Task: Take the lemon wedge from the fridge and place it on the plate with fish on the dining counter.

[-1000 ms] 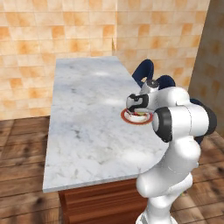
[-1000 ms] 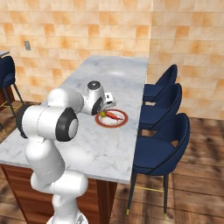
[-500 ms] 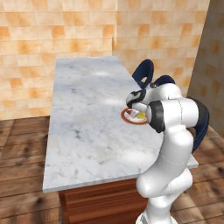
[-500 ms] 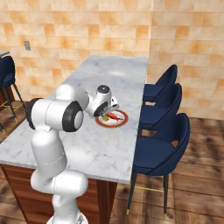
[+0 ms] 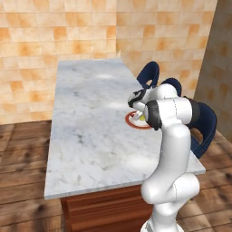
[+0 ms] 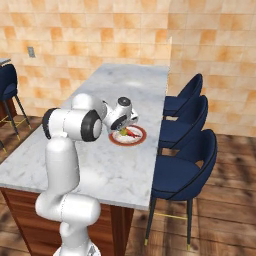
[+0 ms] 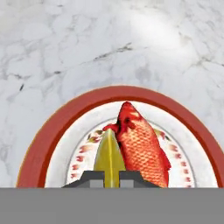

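The pincer [image 7: 110, 178] pinches a slim yellow lemon wedge [image 7: 109, 155] above the red-rimmed plate [image 7: 57, 127], beside the fish [image 7: 142, 146].

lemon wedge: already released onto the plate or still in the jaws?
Still in the jaws. In the hand view the lemon wedge sits pinched between the shut gripper tips, over the plate beside the red fish.

Free room relative to the plate [image 7: 52, 131]: bare marble bench [image 5: 86, 131] lies open beyond and to its left. On the plate, the red fish [image 7: 142, 144] occupies the right half. Three blue chairs [image 6: 185, 165] line the bench edge nearest the plate.
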Tool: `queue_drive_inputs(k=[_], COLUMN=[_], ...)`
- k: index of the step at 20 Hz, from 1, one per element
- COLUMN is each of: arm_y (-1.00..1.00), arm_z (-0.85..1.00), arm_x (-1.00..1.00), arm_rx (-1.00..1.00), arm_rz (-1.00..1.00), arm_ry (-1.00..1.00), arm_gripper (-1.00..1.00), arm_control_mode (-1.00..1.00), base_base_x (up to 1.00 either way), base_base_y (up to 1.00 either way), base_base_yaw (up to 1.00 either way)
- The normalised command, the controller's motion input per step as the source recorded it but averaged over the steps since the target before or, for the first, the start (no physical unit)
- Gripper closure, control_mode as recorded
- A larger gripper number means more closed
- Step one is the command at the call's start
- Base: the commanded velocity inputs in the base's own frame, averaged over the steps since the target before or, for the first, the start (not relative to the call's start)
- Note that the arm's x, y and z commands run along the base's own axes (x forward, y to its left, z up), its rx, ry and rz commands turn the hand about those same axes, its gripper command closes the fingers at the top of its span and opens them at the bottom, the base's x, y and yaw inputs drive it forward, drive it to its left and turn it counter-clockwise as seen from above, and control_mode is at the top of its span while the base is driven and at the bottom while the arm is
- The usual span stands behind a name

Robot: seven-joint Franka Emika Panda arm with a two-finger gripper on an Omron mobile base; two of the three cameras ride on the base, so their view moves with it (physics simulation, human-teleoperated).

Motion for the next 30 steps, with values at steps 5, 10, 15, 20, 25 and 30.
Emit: queue_drive_inputs(k=[5, 10, 15, 20, 25, 30], arm_y=[0.00, 0.16, 0.14, 0.00, 0.20, 0.34], arm_z=[-0.04, 0.23, 0.60, 0.42, 0.07, -0.31], arm_x=[0.20, -0.28, -0.98, -1.00, -1.00, -1.00], arm_rx=[0.00, 0.00, 0.00, 0.00, -0.08, -0.17], arm_rz=[0.01, 0.00, -0.01, -0.04, -0.04, -0.02], arm_ry=[0.01, 0.01, 0.02, 0.00, -0.01, -0.04], arm_gripper=[-1.00, -1.00, -1.00, -1.00, -1.00, -1.00], arm_control_mode=[-1.00, -1.00, -1.00, -1.00, -1.00, -1.00], base_base_x=[0.00, 0.00, 0.00, 0.00, 0.00, 0.00], base_base_y=[0.00, 0.00, 0.00, 0.00, 0.00, 0.00], base_base_yaw=[0.00, 0.00, 0.00, 0.00, 0.00, 0.00])
